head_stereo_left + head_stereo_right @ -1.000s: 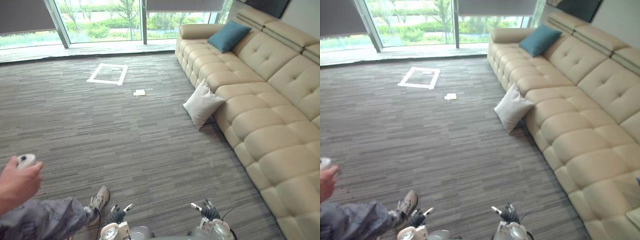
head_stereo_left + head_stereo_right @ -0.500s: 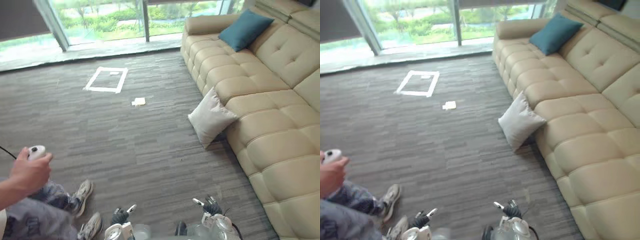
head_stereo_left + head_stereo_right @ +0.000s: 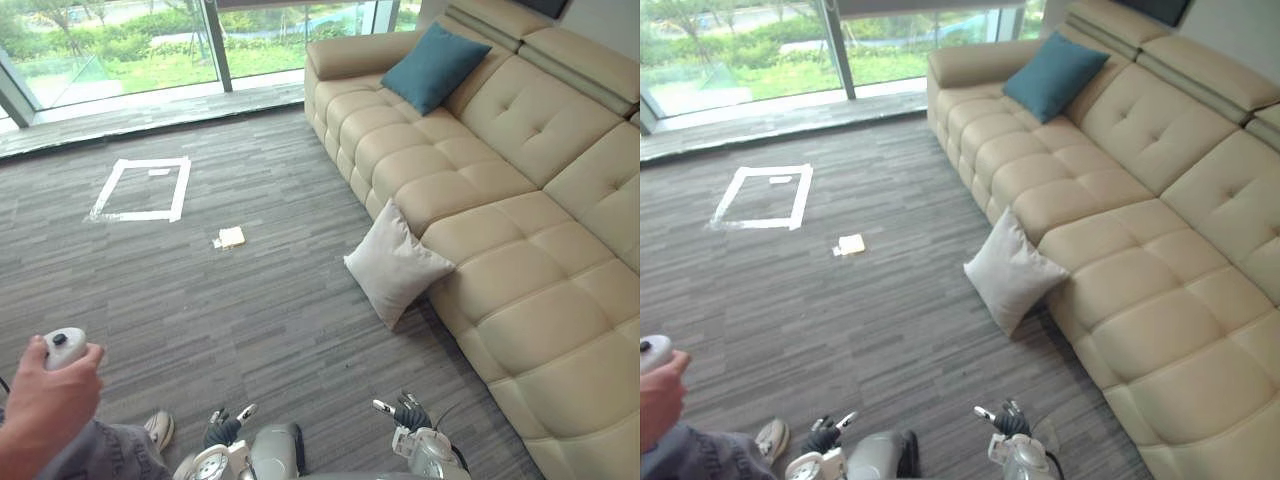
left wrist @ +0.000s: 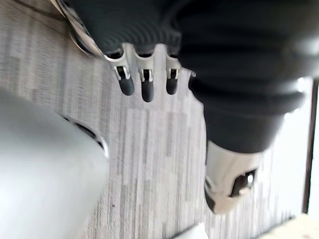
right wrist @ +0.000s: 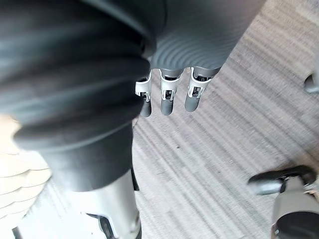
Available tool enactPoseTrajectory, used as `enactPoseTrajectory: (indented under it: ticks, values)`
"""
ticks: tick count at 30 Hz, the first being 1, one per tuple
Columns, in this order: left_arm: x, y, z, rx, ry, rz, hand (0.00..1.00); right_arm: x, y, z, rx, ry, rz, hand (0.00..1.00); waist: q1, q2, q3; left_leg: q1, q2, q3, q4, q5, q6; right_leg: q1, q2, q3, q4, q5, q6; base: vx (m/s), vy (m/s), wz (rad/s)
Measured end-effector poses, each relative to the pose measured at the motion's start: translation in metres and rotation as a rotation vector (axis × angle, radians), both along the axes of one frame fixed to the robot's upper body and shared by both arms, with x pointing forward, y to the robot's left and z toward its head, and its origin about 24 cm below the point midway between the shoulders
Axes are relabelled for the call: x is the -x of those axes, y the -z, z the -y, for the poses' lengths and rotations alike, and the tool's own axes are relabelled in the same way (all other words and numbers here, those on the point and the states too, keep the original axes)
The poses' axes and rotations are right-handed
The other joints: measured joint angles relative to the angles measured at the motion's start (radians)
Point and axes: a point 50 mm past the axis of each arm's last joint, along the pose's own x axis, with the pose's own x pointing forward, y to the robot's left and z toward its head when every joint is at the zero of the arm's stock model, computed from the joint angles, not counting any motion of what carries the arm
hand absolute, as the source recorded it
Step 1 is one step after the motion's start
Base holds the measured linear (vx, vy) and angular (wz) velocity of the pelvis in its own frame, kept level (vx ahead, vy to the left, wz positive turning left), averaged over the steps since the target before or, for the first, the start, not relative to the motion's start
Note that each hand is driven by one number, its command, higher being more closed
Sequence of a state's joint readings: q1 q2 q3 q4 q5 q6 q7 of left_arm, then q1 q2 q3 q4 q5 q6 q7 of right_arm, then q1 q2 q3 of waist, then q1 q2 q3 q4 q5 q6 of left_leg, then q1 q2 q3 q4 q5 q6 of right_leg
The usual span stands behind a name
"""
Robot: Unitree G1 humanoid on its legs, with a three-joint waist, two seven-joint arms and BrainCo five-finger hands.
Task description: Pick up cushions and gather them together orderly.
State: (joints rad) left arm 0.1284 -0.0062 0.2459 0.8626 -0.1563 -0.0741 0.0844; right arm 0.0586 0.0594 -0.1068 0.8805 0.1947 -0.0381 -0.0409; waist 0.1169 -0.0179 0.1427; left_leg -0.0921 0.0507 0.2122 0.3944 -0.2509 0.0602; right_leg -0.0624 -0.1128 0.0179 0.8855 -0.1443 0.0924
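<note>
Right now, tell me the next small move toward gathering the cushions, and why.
Probably a step forward toward the white cushion, before any reach. It lies on the carpet against the sofa front, well ahead of both hands: the left hand and right hand hang low by the body, fingers relaxed and holding nothing. The teal cushion sits farther off on the sofa seat.

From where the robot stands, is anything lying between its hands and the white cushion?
Nothing visible. Bare carpet runs from the left hand and right hand to the cushion against the sofa. A scrap lies well aside.
</note>
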Motion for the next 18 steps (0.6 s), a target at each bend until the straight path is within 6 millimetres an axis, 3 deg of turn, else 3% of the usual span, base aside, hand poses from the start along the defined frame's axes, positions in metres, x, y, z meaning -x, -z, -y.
enactPoseTrajectory:
  ticks: [3, 5, 6, 8, 9, 10, 11, 12, 13, 14, 15, 16, 18]
  values:
    - [0.002, 0.002, 0.0, 0.001, 0.001, -0.014, 0.0, 0.006, -0.001, 0.003, 0.006, 0.013, 0.006, 0.0, -0.012, -0.006, -0.001, 0.108, -0.008, -0.003, -0.058, -0.037, 0.002, -0.107, -0.002, -0.09, 0.06, -0.068, -0.023, 0.3, 0.046, 0.0]
    - [0.006, 0.003, -0.001, 0.0, -0.003, -0.026, 0.0, 0.007, -0.001, 0.006, 0.01, 0.027, 0.011, 0.0, -0.025, -0.01, 0.002, 0.207, -0.004, -0.01, -0.138, -0.046, -0.012, -0.163, -0.014, -0.249, -0.147, -0.1, -0.044, 0.28, -0.022, 0.23]
    - [0.006, 0.003, -0.001, 0.001, -0.005, -0.03, 0.0, 0.006, -0.001, 0.006, 0.011, 0.031, 0.015, 0.0, -0.026, -0.01, 0.002, 0.223, -0.003, -0.011, -0.151, -0.049, -0.018, -0.17, -0.011, -0.272, -0.202, -0.097, -0.045, 0.42, -0.056, 0.13]
    - [0.009, 0.005, -0.001, 0.003, -0.009, -0.04, 0.0, 0.005, -0.001, 0.006, 0.01, 0.027, 0.017, 0.0, -0.03, -0.008, 0.0, 0.261, -0.004, -0.01, -0.172, -0.06, -0.051, -0.179, 0.015, -0.295, -0.378, -0.042, -0.061, 0.45, -0.069, 0.06]
    - [0.012, 0.005, -0.003, -0.001, -0.011, -0.05, 0.0, 0.006, -0.001, 0.005, 0.008, 0.022, 0.014, 0.0, -0.032, -0.017, -0.005, 0.287, -0.019, -0.02, -0.173, -0.083, -0.073, -0.176, 0.032, -0.274, -0.482, 0.072, -0.117, 0.4, -0.073, 0.09]
    - [0.013, 0.007, 0.0, 0.009, -0.011, -0.06, 0.0, 0.005, -0.002, 0.005, 0.012, 0.018, 0.019, 0.0, -0.038, -0.01, -0.009, 0.304, -0.015, -0.04, -0.162, -0.097, -0.082, -0.172, 0.036, -0.275, -0.466, 0.056, -0.152, 0.61, -0.115, 0.21]
    - [0.014, 0.008, 0.009, 0.031, -0.005, -0.066, 0.0, 0.002, -0.002, 0.009, 0.023, 0.018, 0.023, 0.0, -0.042, 0.028, -0.013, 0.286, 0.005, -0.085, -0.079, -0.095, -0.087, -0.144, 0.051, -0.288, -0.464, 0.028, -0.153, 0.5, -0.114, 0.22]
    - [0.013, 0.008, 0.01, 0.031, -0.001, -0.065, 0.0, 0.002, -0.002, 0.011, 0.026, 0.018, 0.024, 0.0, -0.047, 0.031, -0.015, 0.27, 0.008, -0.098, -0.036, -0.095, -0.088, -0.134, 0.053, -0.288, -0.472, 0.016, -0.15, 0.56, -0.146, 0.16]
    - [0.012, 0.008, 0.015, 0.043, -0.002, -0.06, 0.0, 0.002, -0.003, 0.013, 0.033, 0.015, 0.027, 0.0, -0.051, 0.056, -0.014, 0.189, 0.024, -0.141, 0.159, -0.078, -0.117, -0.106, 0.065, -0.293, -0.489, -0.011, -0.151, 0.44, -0.118, -0.04]
    - [0.011, 0.008, 0.016, 0.048, -0.009, -0.055, 0.0, 0.001, -0.003, 0.013, 0.034, 0.015, 0.029, 0.0, -0.052, 0.068, -0.012, 0.1, 0.041, -0.154, 0.36, -0.007, -0.201, -0.07, 0.078, -0.286, -0.513, -0.028, -0.157, 0.44, -0.088, -0.15]
    - [0.011, 0.008, 0.016, 0.049, -0.013, -0.054, 0.0, 0.001, -0.003, 0.013, 0.034, 0.015, 0.028, 0.0, -0.052, 0.067, -0.008, 0.065, 0.055, -0.16, 0.434, 0.012, -0.21, -0.052, 0.084, -0.282, -0.523, -0.035, -0.16, 0.44, -0.033, -0.32]
    - [0.01, 0.007, 0.015, 0.046, -0.018, -0.046, 0.0, 0.001, -0.003, 0.011, 0.029, 0.015, 0.026, 0.0, -0.049, 0.072, -0.004, 0.02, 0.081, -0.148, 0.548, 0.009, -0.2, 0.001, 0.1, -0.266, -0.548, -0.053, -0.165, 0.41, -0.004, -0.45]
    - [0.009, 0.006, 0.013, 0.04, -0.018, -0.034, 0.0, 0.001, -0.003, 0.008, 0.023, 0.004, 0.024, 0.0, -0.046, 0.064, 0.001, -0.023, 0.101, -0.12, 0.585, -0.012, -0.164, 0.07, 0.104, -0.235, -0.574, -0.081, -0.169, 0.38, 0.014, -0.5]
